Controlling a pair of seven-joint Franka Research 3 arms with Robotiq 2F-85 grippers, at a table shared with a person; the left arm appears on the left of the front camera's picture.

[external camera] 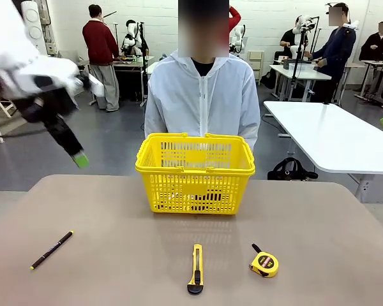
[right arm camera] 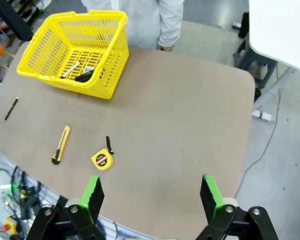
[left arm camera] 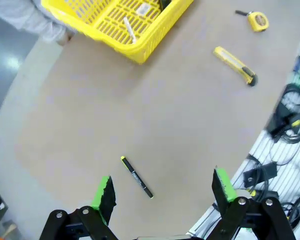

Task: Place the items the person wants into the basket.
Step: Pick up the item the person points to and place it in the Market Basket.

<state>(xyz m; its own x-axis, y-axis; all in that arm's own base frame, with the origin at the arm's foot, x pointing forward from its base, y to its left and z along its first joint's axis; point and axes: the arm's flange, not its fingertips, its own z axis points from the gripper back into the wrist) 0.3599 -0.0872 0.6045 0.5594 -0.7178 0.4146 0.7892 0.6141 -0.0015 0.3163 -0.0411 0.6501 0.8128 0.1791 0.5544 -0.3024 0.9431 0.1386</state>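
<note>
The yellow basket (external camera: 195, 167) stands mid-table in front of the person (external camera: 201, 95) in a white jacket. Inside it lies the white-barrelled marker (right arm camera: 70, 70) (left arm camera: 129, 29), with a dark shape beside it. The yellow-and-black utility knife (external camera: 196, 268) (right arm camera: 61, 145) (left arm camera: 235, 64) lies on the table near the front edge, well short of the basket. My left gripper (external camera: 78, 157) (left arm camera: 162, 192) hangs open and empty, high over the table's left side, blurred. High above the table's right side, my right gripper (right arm camera: 151, 195) is open and empty too.
A thin black pen with a yellow tip (external camera: 51, 250) (left arm camera: 136, 177) lies at the front left, below my left gripper. A round yellow tape measure (external camera: 265, 262) (right arm camera: 102, 159) sits right of the knife. The person's hand (right arm camera: 165, 47) rests at the far table edge.
</note>
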